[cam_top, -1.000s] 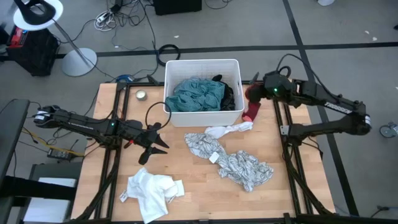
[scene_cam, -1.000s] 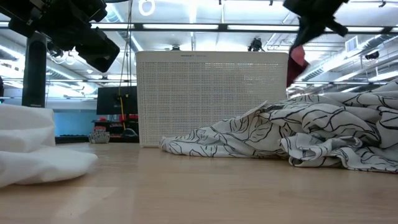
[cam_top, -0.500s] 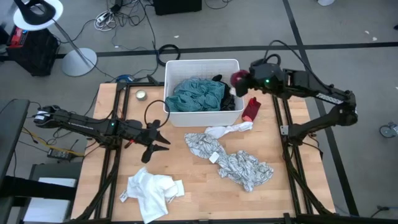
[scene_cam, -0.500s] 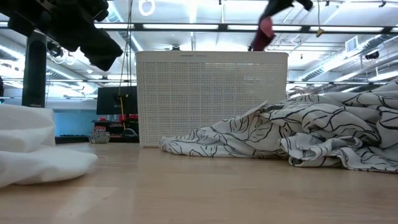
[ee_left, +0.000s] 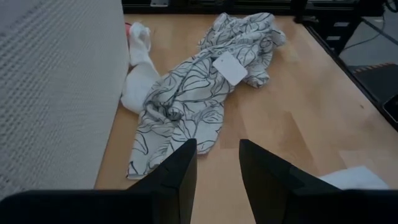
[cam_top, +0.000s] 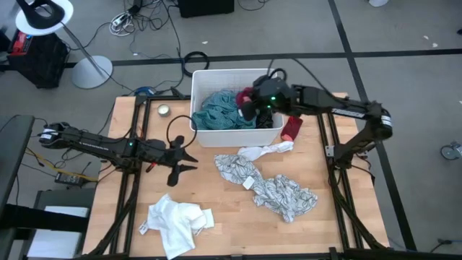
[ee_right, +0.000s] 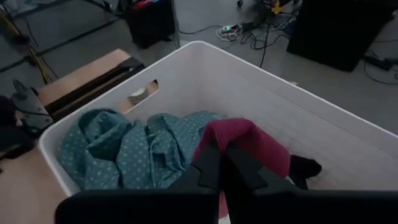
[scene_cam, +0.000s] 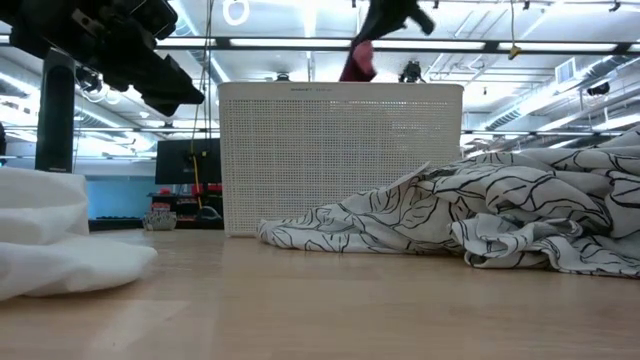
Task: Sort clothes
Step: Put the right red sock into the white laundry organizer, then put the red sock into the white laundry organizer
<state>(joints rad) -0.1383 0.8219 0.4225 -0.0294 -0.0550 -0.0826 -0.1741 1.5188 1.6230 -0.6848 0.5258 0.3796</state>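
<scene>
My right gripper (cam_top: 250, 106) is over the white bin (cam_top: 234, 71) and shut on a red garment (ee_right: 245, 138), which also shows in the low view (scene_cam: 358, 60) above the bin's top. Teal (cam_top: 222, 110) and black (cam_top: 264, 112) clothes lie in the bin. Another red piece (cam_top: 291, 128) lies by the bin's right wall; the arm hides whether the two join. My left gripper (cam_top: 182, 163) is open above the table, left of the leaf-print garment (cam_top: 273, 189) and the white sock (cam_top: 266, 151). A plain white garment (cam_top: 173, 220) lies near the table's front. My right gripper pinches a bunched part of the red garment (ee_right: 231, 140) between its two fingers (ee_right: 209, 167). It comes from the table's right side, slanting down. The garment (scene_cam: 357, 66) hangs below the fingers, over the teal clothes in the bin.
A small round tin (cam_top: 164, 110) sits on the table left of the bin. The bin's walls stand high at the table's far middle. Bare wood shows between the white garment and the leaf-print garment.
My right gripper has gone toward the table's left edge, from beside the bin's right wall to above the bin, taking the red garment with it. It has stayed shut on the garment.
</scene>
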